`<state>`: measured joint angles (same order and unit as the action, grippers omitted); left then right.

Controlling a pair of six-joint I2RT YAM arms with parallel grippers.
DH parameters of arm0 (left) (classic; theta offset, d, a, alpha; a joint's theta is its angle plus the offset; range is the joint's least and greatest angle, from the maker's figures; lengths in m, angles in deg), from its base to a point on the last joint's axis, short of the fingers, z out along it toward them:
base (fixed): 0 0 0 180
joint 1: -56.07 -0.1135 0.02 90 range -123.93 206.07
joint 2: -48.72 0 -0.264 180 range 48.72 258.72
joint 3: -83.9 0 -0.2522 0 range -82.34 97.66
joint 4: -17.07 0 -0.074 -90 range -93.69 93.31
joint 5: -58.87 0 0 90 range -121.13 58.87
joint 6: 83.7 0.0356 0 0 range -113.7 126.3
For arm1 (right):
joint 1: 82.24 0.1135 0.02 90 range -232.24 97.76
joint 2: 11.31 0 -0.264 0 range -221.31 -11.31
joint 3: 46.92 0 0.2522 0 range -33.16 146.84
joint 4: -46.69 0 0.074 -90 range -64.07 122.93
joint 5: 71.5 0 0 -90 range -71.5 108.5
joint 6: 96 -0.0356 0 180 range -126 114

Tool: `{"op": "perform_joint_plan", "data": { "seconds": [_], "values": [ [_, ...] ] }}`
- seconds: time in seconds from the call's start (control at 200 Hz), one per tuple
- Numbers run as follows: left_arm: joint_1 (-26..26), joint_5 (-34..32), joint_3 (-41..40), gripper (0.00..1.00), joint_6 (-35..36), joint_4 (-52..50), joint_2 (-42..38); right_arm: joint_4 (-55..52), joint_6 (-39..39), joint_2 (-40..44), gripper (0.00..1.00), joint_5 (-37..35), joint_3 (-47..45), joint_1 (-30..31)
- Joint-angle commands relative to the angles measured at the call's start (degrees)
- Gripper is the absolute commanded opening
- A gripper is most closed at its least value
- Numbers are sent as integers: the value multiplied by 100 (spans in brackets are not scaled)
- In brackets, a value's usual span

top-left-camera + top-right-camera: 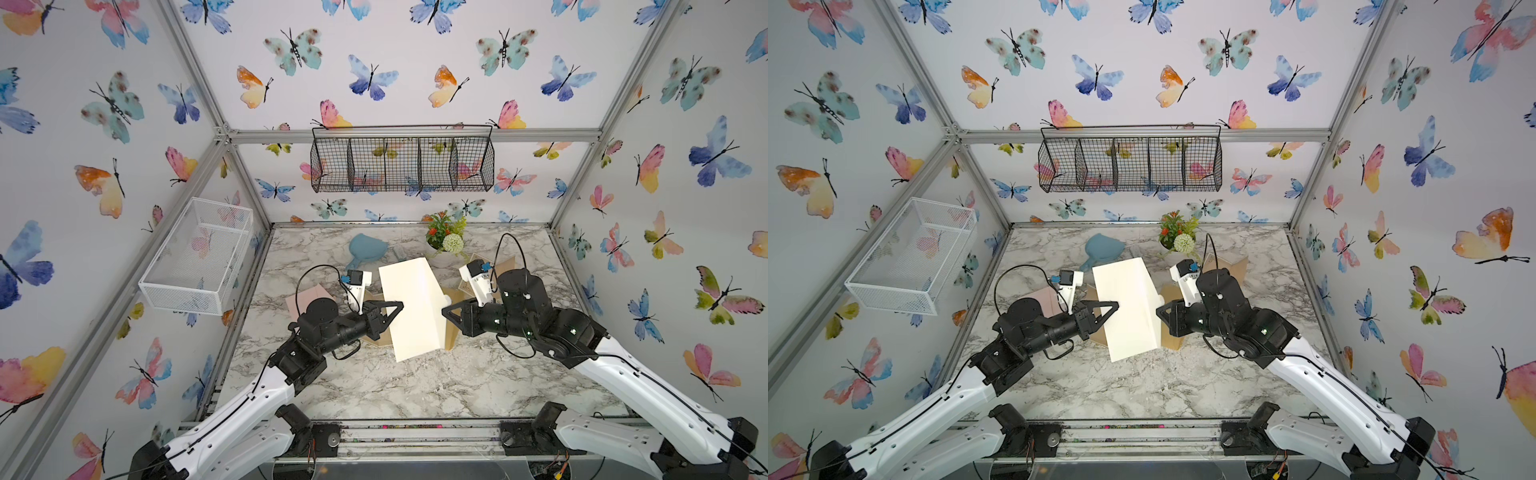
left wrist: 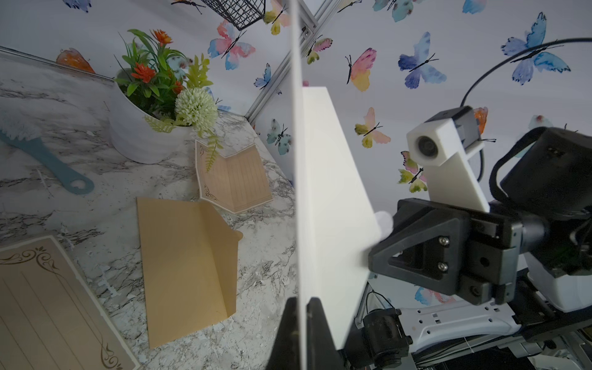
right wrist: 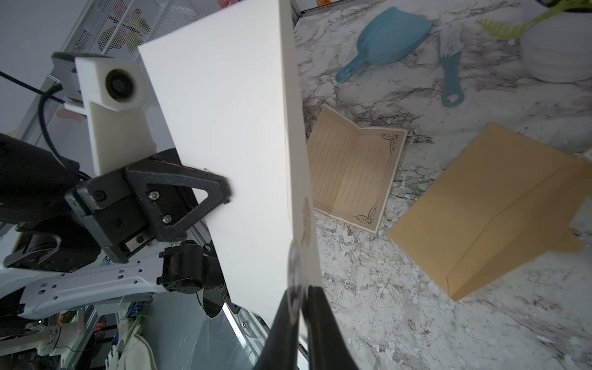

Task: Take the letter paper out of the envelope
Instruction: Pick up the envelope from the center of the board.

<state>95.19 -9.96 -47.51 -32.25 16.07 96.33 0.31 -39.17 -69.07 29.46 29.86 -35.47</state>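
left pincer (image 1: 397, 306): clamped on one edge of the white envelope (image 1: 415, 316)
right pincer (image 1: 446, 311): pinching the opposite edge
envelope: hanging above the desk (image 1: 415, 386)

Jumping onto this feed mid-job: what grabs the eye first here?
A large white sheet hangs mid-air above the marble table, pinched at opposite edges by the left gripper and right gripper. Beneath it a brown envelope lies flat, with a lined letter paper near it.
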Motion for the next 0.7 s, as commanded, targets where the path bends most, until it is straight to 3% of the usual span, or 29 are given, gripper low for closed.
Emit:
{"op": "perform_joint_plan", "data": {
  "seconds": [0.0, 0.075, 0.195, 0.33, 0.43, 0.471, 0.556, 0.696],
  "values": [
    [-22, -41, -56, 0, 31, -87, -312, -194, 151, 165, 23, -661, -70, 9],
    [-27, -85, -25, 0, 31, -162, -419, -422, 175, 188, 29, -1016, -76, 14],
    [-28, -287, 131, 0, 132, -476, -418, -1000, -18, 213, 25, -1416, 241, 8],
    [-27, -767, 344, 0, 293, -1067, -261, -212, -105, 502, 22, -177, 409, 13],
    [-27, -766, 422, 0, 169, -1009, -76, 701, -273, 165, 18, 604, 143, 277],
    [-27, -700, 475, 0, 151, -958, 30, 821, -267, -125, 17, 307, 176, 730],
    [-18, -735, 612, 0, 150, -1071, 175, 366, -148, -726, 16, -1088, 680, 1771],
    [-17, -875, 723, 0, 260, -1277, 147, 823, -49, -972, 22, -1196, 613, 1916]
  ]
}}
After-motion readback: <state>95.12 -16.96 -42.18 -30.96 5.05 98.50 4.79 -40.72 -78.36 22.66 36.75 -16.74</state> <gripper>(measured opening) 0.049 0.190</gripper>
